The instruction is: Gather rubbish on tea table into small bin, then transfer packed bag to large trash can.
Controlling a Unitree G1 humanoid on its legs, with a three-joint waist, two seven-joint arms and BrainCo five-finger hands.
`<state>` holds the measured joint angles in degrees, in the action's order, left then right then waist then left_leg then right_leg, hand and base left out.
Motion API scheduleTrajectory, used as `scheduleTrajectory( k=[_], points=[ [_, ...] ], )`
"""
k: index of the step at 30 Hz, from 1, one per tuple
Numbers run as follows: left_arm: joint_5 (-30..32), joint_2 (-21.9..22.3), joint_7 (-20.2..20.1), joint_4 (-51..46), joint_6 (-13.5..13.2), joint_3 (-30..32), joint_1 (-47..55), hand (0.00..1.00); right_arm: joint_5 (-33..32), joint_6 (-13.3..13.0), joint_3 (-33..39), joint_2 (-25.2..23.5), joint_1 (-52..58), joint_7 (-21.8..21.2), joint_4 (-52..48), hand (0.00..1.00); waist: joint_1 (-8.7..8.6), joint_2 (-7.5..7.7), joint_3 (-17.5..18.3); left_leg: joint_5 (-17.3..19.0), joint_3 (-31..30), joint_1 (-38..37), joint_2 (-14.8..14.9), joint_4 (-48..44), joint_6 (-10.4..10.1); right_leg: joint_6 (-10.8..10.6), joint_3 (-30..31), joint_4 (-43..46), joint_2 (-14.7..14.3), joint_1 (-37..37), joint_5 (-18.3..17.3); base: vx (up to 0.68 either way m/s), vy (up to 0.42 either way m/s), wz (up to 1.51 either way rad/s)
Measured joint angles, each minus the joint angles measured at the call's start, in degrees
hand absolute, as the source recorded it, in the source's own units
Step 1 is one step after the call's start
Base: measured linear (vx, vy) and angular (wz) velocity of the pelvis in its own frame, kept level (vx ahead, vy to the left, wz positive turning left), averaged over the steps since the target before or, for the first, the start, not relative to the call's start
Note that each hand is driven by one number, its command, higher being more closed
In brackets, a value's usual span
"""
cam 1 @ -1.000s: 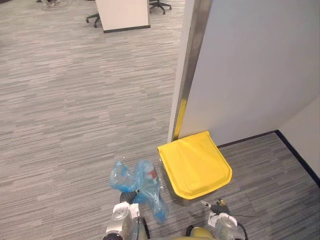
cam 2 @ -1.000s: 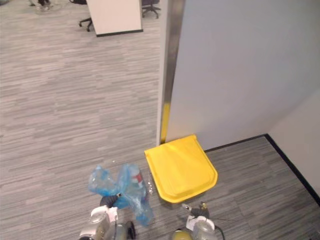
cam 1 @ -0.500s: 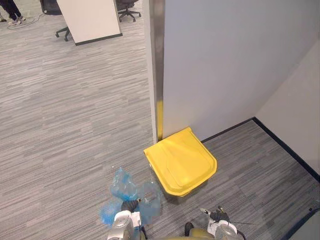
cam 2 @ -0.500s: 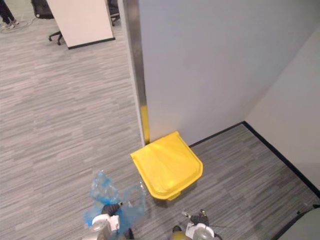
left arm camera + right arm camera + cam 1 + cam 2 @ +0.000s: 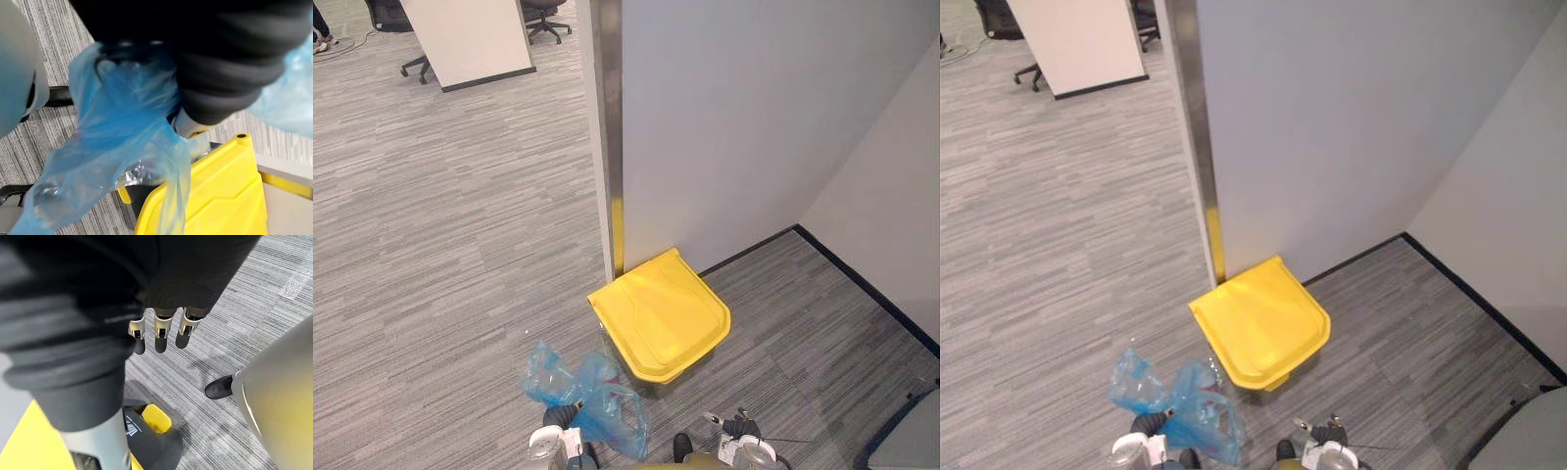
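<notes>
Yellow plastic stands out in the left eye view: the closed lid of the large trash can [image 5: 659, 315], which sits on grey striped carpet [image 5: 440, 245] against the foot of a pale partition wall [image 5: 744, 117], right beside the wall's upright metal post [image 5: 604, 127]. Just beside the can's near corner, on the robot's left, a crumpled blue bag [image 5: 587, 397] hangs from the left hand [image 5: 555, 418] at the bottom edge of the view. The right hand [image 5: 736, 428] shows low down, on the other side of the can and apart from it. Far off at the top stand a white panel [image 5: 465, 39] and the wheeled base of an office chair [image 5: 548, 12]. The right eye view gives the same scene: the bag lies near the can's lid but does not rest on it, and the lid is down. In the left wrist view the hand's dark ribbed cover [image 5: 230, 73] sits above the bag [image 5: 122, 127], whose thin blue film is bunched up tight under the hand and clenched there, then falls loose below it; crumpled clear plastic shows through the film. The yellow lid [image 5: 220, 196] lies behind the hanging bag. In the right wrist view the right hand's fingers [image 5: 161, 330] hang straight and relaxed over bare carpet, holding nothing, with the can's yellow pedal [image 5: 156, 417] on its black base close by.
</notes>
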<state>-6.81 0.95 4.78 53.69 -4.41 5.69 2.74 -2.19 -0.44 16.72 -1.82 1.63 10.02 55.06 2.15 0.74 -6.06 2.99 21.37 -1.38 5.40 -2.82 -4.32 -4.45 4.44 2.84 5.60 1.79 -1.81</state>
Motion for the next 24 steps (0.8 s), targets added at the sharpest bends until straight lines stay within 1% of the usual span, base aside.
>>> scheduleTrajectory(
  k=[5,6,15,18,22,24],
  points=[
    [0.0,0.0,0.0,0.0,0.0,0.0,-0.1,1.0,0.0,0.0,-0.1,0.0,0.2,0.0,0.0,0.0,0.1,-0.03,0.0,-0.1,-0.9,0.0,0.0,0.0,0.1,0.0,-1.3,0.5,0.1,-0.3,0.0,0.01,-0.005,0.09],
    [0.1,-0.2,0.0,0.4,0.0,-0.1,0.1,1.0,0.0,0.0,-0.9,-0.5,0.6,-0.1,-0.2,0.0,0.81,1.21,1.0,-3.9,-1.7,-2.9,-4.0,7.6,1.8,-0.9,-3.7,1.6,3.1,-0.1,-1.4,0.0,0.0,0.0],
    [0.1,-0.3,0.0,0.5,0.0,0.1,0.1,1.0,0.0,0.0,-0.8,-0.4,0.7,-0.1,-0.1,0.0,0.9,1.16,1.1,-3.8,-2.2,-3.1,-4.0,7.8,1.8,-1.1,-4.9,0.6,3.2,-1.0,-1.6,0.0,-0.009,0.03],
    [0.1,-0.4,0.0,1.3,0.0,0.1,-0.2,1.0,-0.1,0.0,0.1,-0.1,0.6,-0.2,0.8,0.0,0.89,1.07,1.2,-3.5,-3.1,-2.8,-4.0,8.6,1.3,-1.0,-5.9,-1.0,3.2,-1.4,-1.6,-0.01,-0.021,0.15],
    [0.1,-1.8,-0.1,2.9,0.1,0.0,-0.3,1.0,-0.2,0.0,1.0,1.1,0.4,-0.4,3.4,0.0,0.89,0.86,2.0,-2.7,-3.3,-2.7,-4.0,8.6,0.7,-0.9,-6.2,-3.0,3.2,-2.3,-1.3,0.05,-0.011,0.01],
    [0.1,-2.7,-0.2,3.4,0.1,-0.2,-0.1,1.0,-0.2,0.0,1.2,2.1,0.0,-0.4,4.8,0.0,0.84,0.73,2.1,-2.7,-3.1,-2.8,-4.1,7.9,1.2,-1.2,-5.5,-3.1,3.1,-2.6,-1.0,0.11,-0.008,-0.1]
  ],
)
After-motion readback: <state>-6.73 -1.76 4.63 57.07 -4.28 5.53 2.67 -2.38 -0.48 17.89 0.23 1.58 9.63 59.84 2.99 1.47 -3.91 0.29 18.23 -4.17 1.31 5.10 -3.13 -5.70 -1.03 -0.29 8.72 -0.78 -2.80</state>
